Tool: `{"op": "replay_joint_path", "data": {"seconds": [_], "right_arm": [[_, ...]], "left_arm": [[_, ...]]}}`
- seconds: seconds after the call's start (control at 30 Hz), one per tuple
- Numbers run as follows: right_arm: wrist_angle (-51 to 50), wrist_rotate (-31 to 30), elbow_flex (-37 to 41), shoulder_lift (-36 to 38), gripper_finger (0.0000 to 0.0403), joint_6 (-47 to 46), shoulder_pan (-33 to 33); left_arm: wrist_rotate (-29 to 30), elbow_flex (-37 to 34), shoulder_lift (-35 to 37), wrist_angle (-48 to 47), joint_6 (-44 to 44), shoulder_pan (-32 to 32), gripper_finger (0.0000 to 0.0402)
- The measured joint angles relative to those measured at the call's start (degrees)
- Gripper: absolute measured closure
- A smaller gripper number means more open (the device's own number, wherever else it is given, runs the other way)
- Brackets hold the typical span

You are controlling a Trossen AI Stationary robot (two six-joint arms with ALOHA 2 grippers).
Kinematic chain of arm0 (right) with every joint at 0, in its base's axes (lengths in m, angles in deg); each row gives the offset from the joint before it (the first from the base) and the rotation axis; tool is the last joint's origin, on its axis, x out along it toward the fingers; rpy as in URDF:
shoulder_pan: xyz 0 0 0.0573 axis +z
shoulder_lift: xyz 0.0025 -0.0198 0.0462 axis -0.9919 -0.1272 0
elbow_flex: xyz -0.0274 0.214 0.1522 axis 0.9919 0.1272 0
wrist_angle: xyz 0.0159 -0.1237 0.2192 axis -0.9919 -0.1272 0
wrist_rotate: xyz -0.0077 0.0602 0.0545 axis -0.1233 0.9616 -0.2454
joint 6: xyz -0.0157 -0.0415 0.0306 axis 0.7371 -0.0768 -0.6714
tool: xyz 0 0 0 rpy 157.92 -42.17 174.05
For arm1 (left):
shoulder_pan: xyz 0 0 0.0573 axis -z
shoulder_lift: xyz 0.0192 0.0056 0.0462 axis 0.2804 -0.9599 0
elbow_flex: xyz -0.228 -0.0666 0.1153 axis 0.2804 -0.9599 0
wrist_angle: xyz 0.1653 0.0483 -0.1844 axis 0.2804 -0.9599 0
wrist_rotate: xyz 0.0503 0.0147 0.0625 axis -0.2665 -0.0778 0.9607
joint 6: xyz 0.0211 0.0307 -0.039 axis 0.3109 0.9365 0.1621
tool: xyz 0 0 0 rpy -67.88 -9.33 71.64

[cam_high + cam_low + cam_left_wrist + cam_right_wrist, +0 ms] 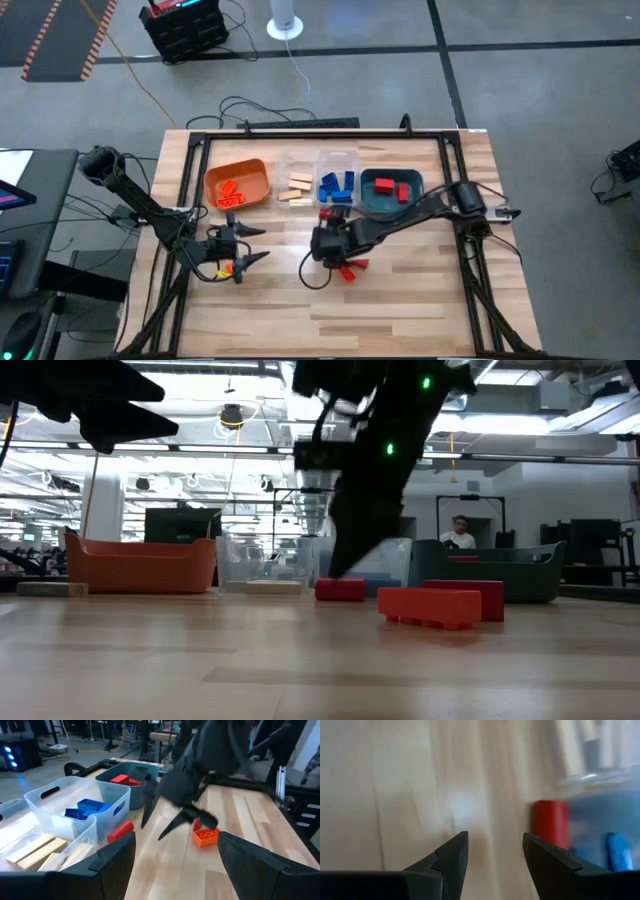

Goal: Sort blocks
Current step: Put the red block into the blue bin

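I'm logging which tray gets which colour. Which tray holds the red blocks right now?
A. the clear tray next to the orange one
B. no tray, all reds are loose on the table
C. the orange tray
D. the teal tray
D: in the high view two red blocks lie inside the teal tray; the left wrist view also shows red pieces in it.

High view straight down; low view level at tabletop; both share orange tray [238,183] [140,563].
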Motion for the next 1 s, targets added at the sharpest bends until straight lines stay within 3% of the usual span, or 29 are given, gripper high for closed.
{"op": "replay_joint_path", "data": {"seconds": [0.47, 1.0], "right_arm": [[-0.6, 0.8, -1.8, -1.2, 0.0173, 0.4, -4.9], [1.7, -0.9, 3.4, -1.3, 0.0173, 6.4, -7.0]], "left_arm": [[-1.3, 0.0, 0.0, -3.7, -3.2, 0.0, 0.0127], [-1.7, 0.0, 0.0, -3.5, -3.6, 0.0, 0.0127]]}}
